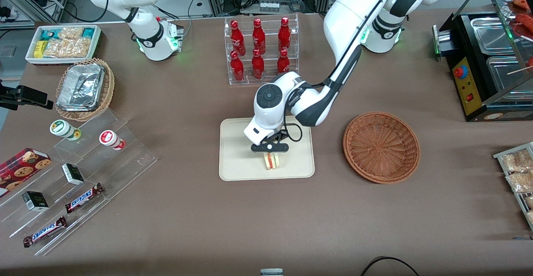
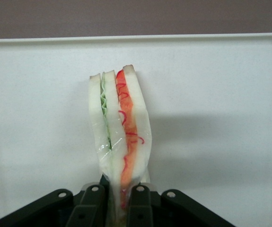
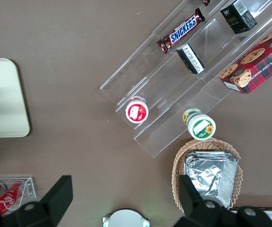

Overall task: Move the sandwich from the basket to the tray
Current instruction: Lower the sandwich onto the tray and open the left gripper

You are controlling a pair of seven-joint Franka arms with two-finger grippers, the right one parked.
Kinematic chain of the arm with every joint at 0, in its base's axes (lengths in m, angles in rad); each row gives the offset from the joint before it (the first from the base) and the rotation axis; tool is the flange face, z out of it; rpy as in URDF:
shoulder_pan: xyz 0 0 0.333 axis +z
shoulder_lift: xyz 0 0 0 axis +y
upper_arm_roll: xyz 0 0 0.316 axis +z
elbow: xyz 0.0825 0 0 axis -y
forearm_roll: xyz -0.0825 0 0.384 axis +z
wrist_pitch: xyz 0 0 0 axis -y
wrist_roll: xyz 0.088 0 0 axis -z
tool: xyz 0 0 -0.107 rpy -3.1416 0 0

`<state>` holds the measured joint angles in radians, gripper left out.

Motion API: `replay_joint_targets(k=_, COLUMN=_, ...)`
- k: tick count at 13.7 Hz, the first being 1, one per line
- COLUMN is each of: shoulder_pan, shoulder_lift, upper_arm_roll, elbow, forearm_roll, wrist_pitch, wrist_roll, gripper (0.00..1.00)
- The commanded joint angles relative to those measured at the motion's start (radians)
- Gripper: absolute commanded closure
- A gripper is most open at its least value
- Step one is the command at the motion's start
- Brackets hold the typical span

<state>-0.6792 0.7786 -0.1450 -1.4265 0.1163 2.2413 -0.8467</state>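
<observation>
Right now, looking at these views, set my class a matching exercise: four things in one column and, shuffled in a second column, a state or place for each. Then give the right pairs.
Column one:
1. sandwich
2. basket
3. tray
4. gripper

Column two:
A. woven, nothing inside
B. shut, above the tray
C. pinched between two fingers
D. flat, under the sandwich

Pairs: 1-C, 2-A, 3-D, 4-B
</observation>
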Motion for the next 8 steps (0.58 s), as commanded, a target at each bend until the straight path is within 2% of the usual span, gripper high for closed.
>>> replay_joint_targets(k=1, shoulder_pan=-0.043, shoulder_lift=0.027, upper_arm_roll=0.007, elbow=0.031, forearm_roll=0.017, wrist_pitch=0.009, wrist_roll=0.005, gripper=1.0)
replay_joint_targets(k=3, shoulder_pan=-0.045, shoulder_lift=0.031, upper_arm_roll=0.007, elbow=0.029, forearm_roll=0.019, wrist_pitch=0.009, wrist_roll=0.006, gripper=1.0)
replay_joint_targets(k=4, shoulder_pan=-0.045, shoulder_lift=0.037, upper_arm_roll=0.007, elbow=0.029, forearm_roll=0.017, wrist_pitch=0.009, wrist_roll=0.005, gripper=0.83)
replay_joint_targets(k=5, shoulder_pan=-0.045, shoulder_lift=0.039, upper_arm_roll=0.007, elbow=0.029, forearm_roll=0.017, wrist_pitch=0.009, wrist_roll=0.005, gripper=0.32)
replay_joint_targets(k=6, shoulder_pan=-0.045, shoulder_lift=0.036, upper_arm_roll=0.007, elbow=0.029, forearm_roll=0.022, wrist_pitch=0.009, wrist_roll=0.005, gripper=0.01)
replay_joint_targets(k=8, shoulder_pan=-0.043, shoulder_lift=0.028, upper_arm_roll=0.007, elbow=0.031, forearm_roll=0.022, wrist_pitch=0.007, wrist_roll=-0.005, gripper=0.0)
